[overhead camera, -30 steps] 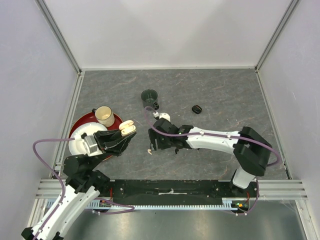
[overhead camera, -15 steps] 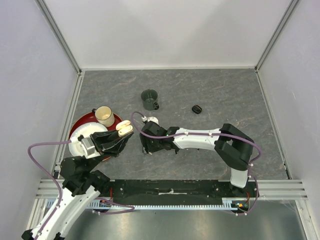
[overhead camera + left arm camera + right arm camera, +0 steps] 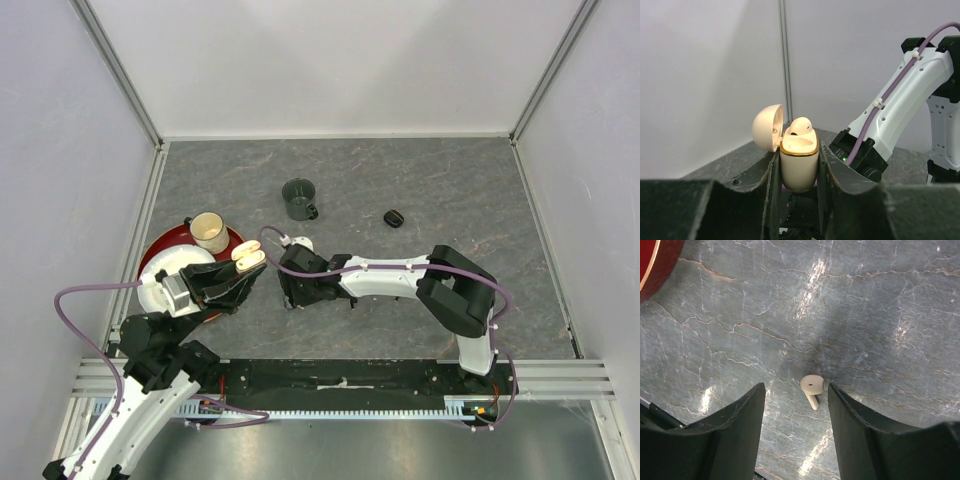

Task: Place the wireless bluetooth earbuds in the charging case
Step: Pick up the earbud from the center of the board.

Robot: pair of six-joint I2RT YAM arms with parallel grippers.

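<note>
- Partly done, I judged: one cream-white stemmed earbud (image 3: 801, 126) sat in the cream egg-shaped plastic charging case (image 3: 799, 165), whose lid was hinged open.
- The left end effector (image 3: 798, 172) clamped that case upright.
- A second cream-white earbud (image 3: 812, 386) lay on the grey marbled worktop (image 3: 880, 315) toward its near edge, left of the middle. It was untouched between the half-spread fingers of the right end effector (image 3: 796, 390).

The left arm (image 3: 135, 420) rises from its base and bends right, and the left gripper (image 3: 799, 155) is clamped on the case (image 3: 799, 175), 1 finger against each side. The right arm (image 3: 385, 278) folds at the elbow and stretches left. Its wrist is turned down, and the right gripper (image 3: 796, 392) points downward with its 2 fingers apart.
</note>
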